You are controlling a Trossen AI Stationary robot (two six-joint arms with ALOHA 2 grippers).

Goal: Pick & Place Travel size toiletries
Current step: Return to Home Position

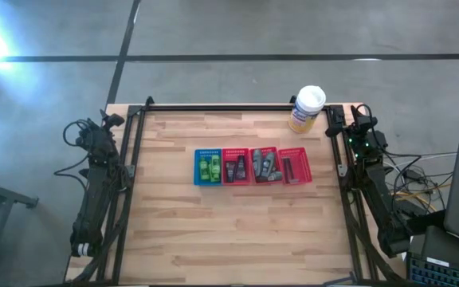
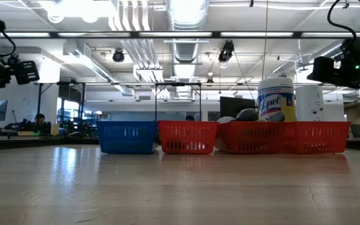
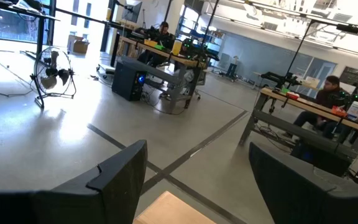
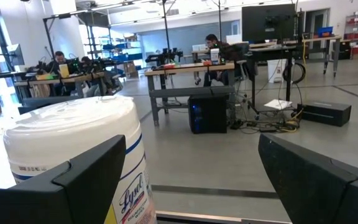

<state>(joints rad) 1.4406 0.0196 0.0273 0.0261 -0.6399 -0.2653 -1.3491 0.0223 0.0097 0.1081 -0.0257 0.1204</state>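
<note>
Toiletries (image 1: pixel 261 166) fill mid-table bins (image 1: pixel 294 150) (arms (image 1: pixel 94 191) flank side edges).

Four bins (image 2: pixel 187 139) in a row at centre of table (image 1: pixel 213 231): packets (image 1: pixel 208 167) in leftmost, tubes (image 1: pixel 236 168) in second, oval containers (image 1: pixel 265 165) in third, stick (image 1: pixel 290 168) in rightmost. Behind row, far right corner: canister (image 1: pixel 307 109).

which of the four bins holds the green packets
The blue bin, the only blue one, at the row's end nearest the left arm; green packets lie inside.
</note>
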